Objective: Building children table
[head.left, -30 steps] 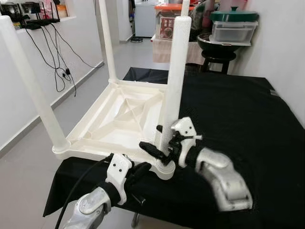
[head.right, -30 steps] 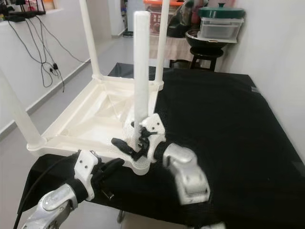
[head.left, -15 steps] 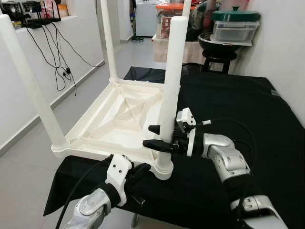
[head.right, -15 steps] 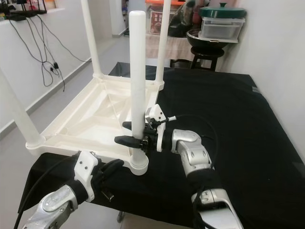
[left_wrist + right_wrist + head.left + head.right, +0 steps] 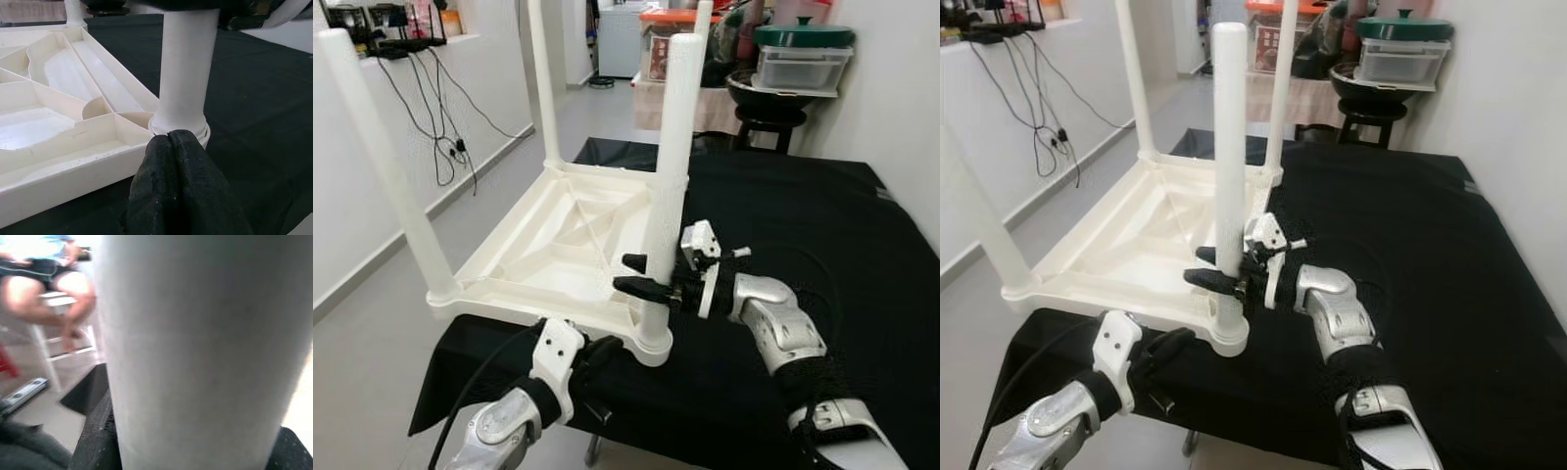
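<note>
Children's table (image 5: 553, 250) lies upside down on the black-draped table (image 5: 822, 225); right pincer (image 5: 641, 277) clasps the near leg (image 5: 668, 166) to seat it, left pincer (image 5: 171, 161) closed, bracing the socket (image 5: 651, 345).

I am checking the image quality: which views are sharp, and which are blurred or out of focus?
Left eye and right eye views: sharp, evenly lit, the right hand around the table leg. Left wrist view: leg base crisp, the left hand near the lens, dark and soft. Right wrist view: the leg very near, featureless; background blurred.
</note>
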`<state>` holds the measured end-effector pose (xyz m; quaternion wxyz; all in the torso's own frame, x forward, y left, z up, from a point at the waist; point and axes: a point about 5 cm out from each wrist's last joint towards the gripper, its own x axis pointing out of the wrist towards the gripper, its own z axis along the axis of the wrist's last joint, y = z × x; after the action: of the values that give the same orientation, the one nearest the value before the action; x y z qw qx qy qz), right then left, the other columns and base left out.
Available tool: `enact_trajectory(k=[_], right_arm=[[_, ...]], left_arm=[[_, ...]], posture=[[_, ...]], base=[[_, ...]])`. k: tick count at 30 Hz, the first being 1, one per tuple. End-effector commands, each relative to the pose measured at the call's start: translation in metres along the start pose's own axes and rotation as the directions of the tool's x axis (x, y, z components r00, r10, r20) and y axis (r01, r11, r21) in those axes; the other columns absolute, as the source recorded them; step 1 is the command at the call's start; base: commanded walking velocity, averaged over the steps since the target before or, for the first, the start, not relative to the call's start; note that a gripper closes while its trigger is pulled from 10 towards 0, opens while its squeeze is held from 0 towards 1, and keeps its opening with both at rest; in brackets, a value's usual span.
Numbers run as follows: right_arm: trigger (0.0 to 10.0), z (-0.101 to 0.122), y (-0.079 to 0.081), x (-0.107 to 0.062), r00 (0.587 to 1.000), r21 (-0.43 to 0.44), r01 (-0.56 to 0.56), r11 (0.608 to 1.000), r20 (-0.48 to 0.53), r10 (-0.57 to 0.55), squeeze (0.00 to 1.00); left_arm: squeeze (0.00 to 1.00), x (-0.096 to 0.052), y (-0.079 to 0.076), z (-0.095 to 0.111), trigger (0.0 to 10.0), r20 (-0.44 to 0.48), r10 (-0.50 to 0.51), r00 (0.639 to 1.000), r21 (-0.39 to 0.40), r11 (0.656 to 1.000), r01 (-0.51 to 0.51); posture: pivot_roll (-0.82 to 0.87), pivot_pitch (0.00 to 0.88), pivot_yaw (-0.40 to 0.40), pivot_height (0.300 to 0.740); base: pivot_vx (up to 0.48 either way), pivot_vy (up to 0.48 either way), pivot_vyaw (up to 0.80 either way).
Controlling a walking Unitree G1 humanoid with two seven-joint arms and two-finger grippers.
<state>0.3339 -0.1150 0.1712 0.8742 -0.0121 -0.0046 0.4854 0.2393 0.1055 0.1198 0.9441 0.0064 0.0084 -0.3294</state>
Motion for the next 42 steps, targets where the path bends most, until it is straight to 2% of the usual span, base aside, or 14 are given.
enact_trajectory(k=[1, 2, 5, 7, 14, 15, 16, 17, 18, 26, 27, 36, 37, 42], right_arm=[[0.0, -0.023, 0.031, 0.005, 0.883, 0.083, 0.469, 0.879, -0.076, -0.463, 0.0], [0.0, -0.027, 0.042, 0.003, 0.808, 0.116, 0.589, 0.8, -0.11, -0.579, 0.0], [0.0, -0.026, 0.042, 0.004, 0.786, 0.097, 0.617, 0.781, -0.117, -0.607, 0.0], [0.0, -0.025, 0.038, 0.011, 0.825, 0.054, 0.562, 0.825, -0.11, -0.555, 0.0], [0.0, -0.024, 0.043, 0.016, 0.853, 0.041, 0.518, 0.855, -0.1, -0.512, 0.0], [10.0, -0.024, 0.042, 0.017, 0.858, 0.04, 0.509, 0.86, -0.103, -0.503, 0.0], [10.0, -0.024, 0.042, 0.017, 0.858, 0.04, 0.509, 0.86, -0.103, -0.503, 0.0], [10.0, -0.022, 0.039, 0.017, 0.876, 0.036, 0.478, 0.878, -0.092, -0.474, 0.66], [10.0, -0.016, 0.04, 0.019, 0.904, 0.046, 0.425, 0.904, -0.071, -0.422, 1.0], [10.0, 0.012, 0.029, 0.015, 1.0, -0.021, 0.01, 1.0, 0.012, -0.01, 0.97], [10.0, 0.014, 0.027, 0.011, 0.996, -0.052, -0.093, 0.994, 0.005, 0.093, 0.0], [10.0, 0.004, 0.006, 0.012, 0.951, 0.015, -0.298, 0.954, -0.078, 0.298, 0.0], [0.0, 0.004, 0.002, 0.014, 0.954, 0.03, -0.288, 0.957, -0.077, 0.289, 0.0], [0.0, 0.005, -0.005, 0.012, 0.959, 0.04, -0.277, 0.96, -0.058, 0.279, 0.0]], left_arm=[[0.0, -0.003, 0.002, 0.002, 10.0, 0.002, 0.002, 1.0, 0.001, 1.0, -0.002], [0.0, -0.003, 0.003, 0.002, 10.0, 0.0, 0.003, 1.0, 0.002, 1.0, -0.003], [0.0, -0.003, 0.003, 0.001, 10.0, -0.004, -0.008, 1.0, -0.001, 1.0, 0.008], [0.0, -0.002, 0.003, 0.001, 10.0, -0.01, -0.028, 1.0, -0.006, 1.0, 0.028], [0.0, -0.003, 0.006, 0.002, 10.0, -0.004, 0.012, 1.0, -0.005, 1.0, -0.012], [0.0, -0.002, 0.007, 0.002, 10.0, -0.005, 0.013, 1.0, -0.003, 1.0, -0.013], [0.0, -0.002, 0.007, 0.002, 10.0, -0.005, 0.013, 1.0, -0.003, 1.0, -0.013], [0.0, -0.002, 0.007, 0.002, 10.0, -0.006, 0.01, 1.0, -0.002, 1.0, -0.01], [0.0, -0.001, 0.006, 0.001, 10.0, -0.008, 0.004, 1.0, -0.001, 1.0, -0.004], [0.0, 0.001, 0.005, 0.001, 10.0, -0.01, -0.003, 1.0, 0.001, 1.0, 0.003], [0.0, 0.001, 0.004, 0.001, 10.0, -0.01, -0.002, 1.0, 0.002, 1.0, 0.002], [0.0, 0.0, 0.004, 0.0, 10.0, -0.014, 0.003, 1.0, 0.01, 1.0, -0.003], [0.0, 0.0, 0.003, 0.0, 10.0, -0.014, 0.004, 1.0, 0.01, 1.0, -0.004], [0.0, -0.001, 0.002, -0.001, 10.0, -0.017, 0.006, 1.0, 0.013, 1.0, -0.006]], posture=[[-0.02, 0.0, -0.035, 0.74], [-0.04, 0.0, -0.025, 0.74], [-0.03, 0.0, -0.034, 0.74], [-0.02, 0.0, -0.043, 0.74], [-0.02, 0.0, -0.035, 0.74], [-0.02, 0.0, -0.037, 0.74], [-0.02, 0.0, -0.037, 0.74], [-0.02, 0.0, -0.035, 0.74], [-0.02, 0.0, -0.034, 0.74], [-0.02, 0.0, -0.037, 0.74], [-0.01, 0.0, -0.039, 0.74], [0.01, 0.0, -0.044, 0.74], [0.01, 0.0, -0.047, 0.74], [0.01, 0.0, -0.046, 0.74]], base=[[0.0, 0.0, 0.0], [0.0, 0.0, 0.0], [0.0, 0.0, 0.0], [0.0, 0.0, 0.0], [0.0, 0.0, 0.0], [0.0, 0.0, 0.0], [0.0, 0.0, 0.0], [0.0, 0.0, 0.0], [0.0, 0.0, 0.0], [0.0, 0.0, 0.0], [0.0, 0.0, 0.0], [0.0, 0.0, 0.0], [0.0, 0.0, 0.0], [0.0, 0.0, 0.0]])
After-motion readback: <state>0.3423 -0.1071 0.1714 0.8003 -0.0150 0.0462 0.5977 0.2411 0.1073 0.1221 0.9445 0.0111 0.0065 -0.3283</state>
